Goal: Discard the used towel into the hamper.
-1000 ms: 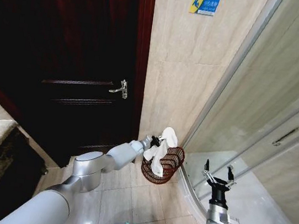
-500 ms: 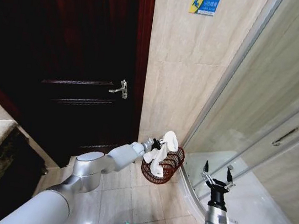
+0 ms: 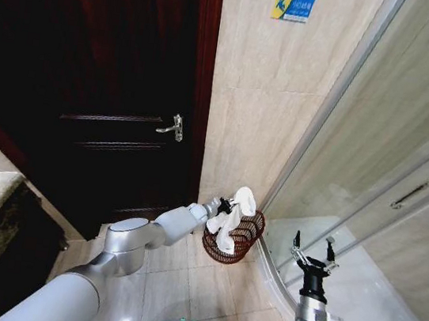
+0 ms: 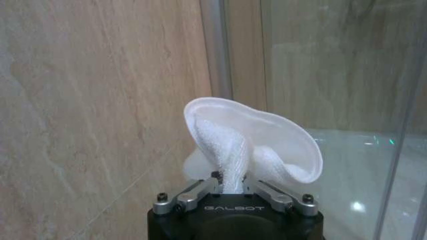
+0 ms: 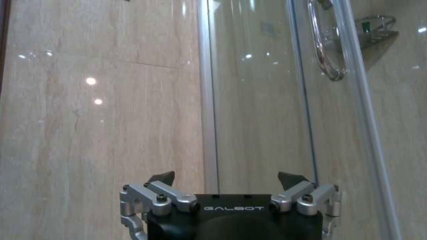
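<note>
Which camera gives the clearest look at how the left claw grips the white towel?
The left wrist view: the left claw is shut on the towel, whose bunched cloth rises from between its fingers. The head view shows the same towel small, hanging over the hamper. The right wrist view looks at wall tiles and the shower glass instead.

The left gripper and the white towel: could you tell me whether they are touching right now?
Touching. In the left wrist view, the left gripper is shut on the towel, whose cloth bunches up from between its fingertips.
</note>
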You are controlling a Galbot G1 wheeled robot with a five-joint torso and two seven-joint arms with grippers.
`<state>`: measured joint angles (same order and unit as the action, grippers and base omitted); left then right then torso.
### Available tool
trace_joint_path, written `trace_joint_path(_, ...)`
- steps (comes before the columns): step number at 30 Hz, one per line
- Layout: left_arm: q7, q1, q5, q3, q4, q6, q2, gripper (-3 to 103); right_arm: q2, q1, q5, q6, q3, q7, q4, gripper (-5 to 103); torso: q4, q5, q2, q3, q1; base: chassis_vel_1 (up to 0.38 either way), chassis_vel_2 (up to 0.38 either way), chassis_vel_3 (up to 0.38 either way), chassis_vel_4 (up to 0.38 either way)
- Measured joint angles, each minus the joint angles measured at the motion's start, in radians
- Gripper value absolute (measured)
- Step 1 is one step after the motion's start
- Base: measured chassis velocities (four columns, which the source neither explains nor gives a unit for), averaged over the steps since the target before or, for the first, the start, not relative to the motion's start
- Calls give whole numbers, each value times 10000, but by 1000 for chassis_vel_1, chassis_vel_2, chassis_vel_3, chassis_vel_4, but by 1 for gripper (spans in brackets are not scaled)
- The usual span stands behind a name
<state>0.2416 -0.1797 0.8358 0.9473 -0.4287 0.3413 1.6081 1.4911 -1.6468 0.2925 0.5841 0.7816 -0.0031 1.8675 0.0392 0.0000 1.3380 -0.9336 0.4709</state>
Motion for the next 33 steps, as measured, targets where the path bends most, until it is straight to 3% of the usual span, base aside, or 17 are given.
trace_joint_path(9,197,-14,17,1,-22,1,0,3,18,34,2,0,-20,-28,-64,100,0,0,154,-82,74,0,0,0,0)
trace_joint_path(33,-12,-161,-316,-23,-12,520,0,3,122,117,66,315,35,-350,-275,100,1,1,228,-120,103,0,0,0,0)
